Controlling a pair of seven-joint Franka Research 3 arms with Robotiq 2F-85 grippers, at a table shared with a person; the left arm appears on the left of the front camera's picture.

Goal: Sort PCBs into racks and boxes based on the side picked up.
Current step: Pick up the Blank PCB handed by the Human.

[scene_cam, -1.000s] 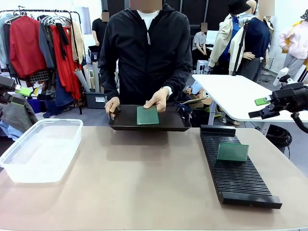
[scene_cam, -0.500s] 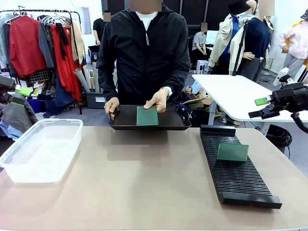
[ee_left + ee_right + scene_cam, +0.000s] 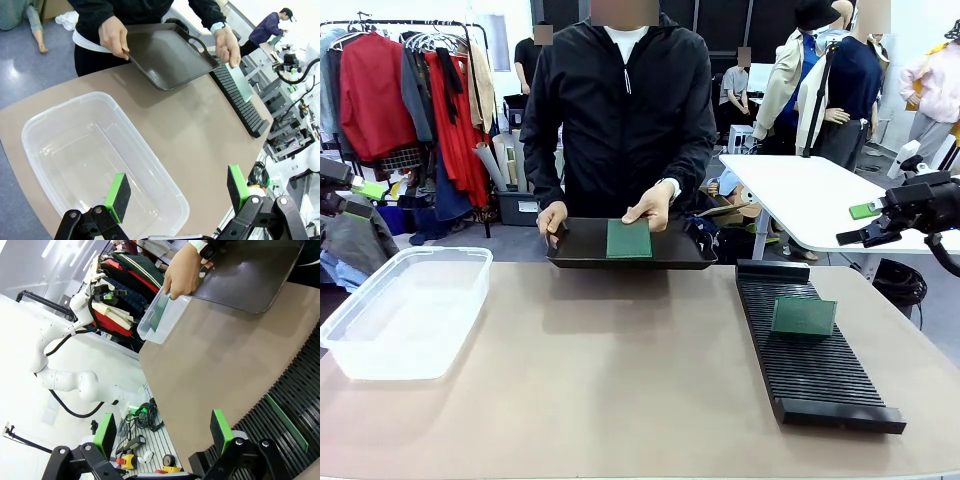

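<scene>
A thin flat green rectangular circuit board [image 3: 628, 238] is being held up by its far right corner, its broad face turning toward the near side of the table. It is showing in front of a smooth dark flat tray [image 3: 580, 248]; whether its lower edge is touching the tray I cannot tell. The hand [image 3: 650, 207] pinching it belongs to a person in a black jacket who is standing at the far side. The person's other hand [image 3: 552, 217] is gripping the tray's left rim, keeping the tray at the far edge of the brown table [image 3: 620, 390].

A second board [image 3: 803, 316], also green, is standing and leaning slightly in the slots of a long black rectangular rack [image 3: 820, 385]. It is sitting toward the rack's far end, and the rack is lying on the right half of the table.

A clear plastic rectangular tub [image 3: 390, 362] with rounded corners is sitting on the left side of the table, well apart from the rack.

The left gripper [image 3: 360, 198] is hanging beyond the table's left edge, on the far side of the tub. Its wrist view is showing its green pads spread wide apart [image 3: 177, 192] above the tub. The right gripper [image 3: 860, 224] is hanging off the table's right side, beyond the rack's far end. Its pads are likewise standing wide apart [image 3: 163, 431].
</scene>
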